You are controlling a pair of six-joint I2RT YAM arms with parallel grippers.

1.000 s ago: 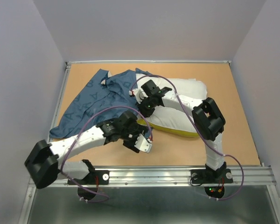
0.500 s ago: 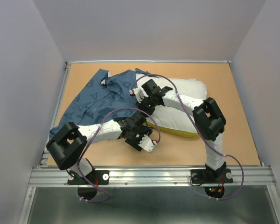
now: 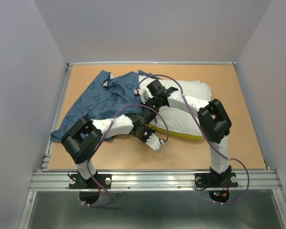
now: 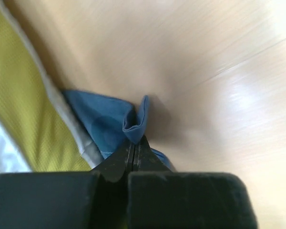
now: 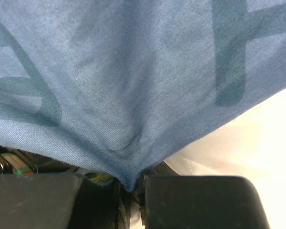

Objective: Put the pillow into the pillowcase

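As I scan the table (image 3: 238, 138), I count one pillow (image 3: 193, 93), one pillowcase (image 3: 93, 102) and my two grippers. The pillow lies right of centre, long axis left-to-right, yellow-green band on the near edge. The pillowcase sprawls left, overlapping its left end. My left gripper (image 4: 135, 143) is clamped on a pillowcase fold beside the band; a second ago its jaws were apart, nearer me. My right gripper (image 5: 131, 183) pinches pillowcase cloth.

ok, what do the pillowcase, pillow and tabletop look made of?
The pillowcase: thin woven cloth, matte blue, probably cotton; fine weave shows, and it drapes and creases.
The pillow: soft stuffed fabric, white and matte, with a yellow-green mesh-looking band along its edge.
The tabletop: smooth tan board, wood or laminate; faint grain and a soft sheen.
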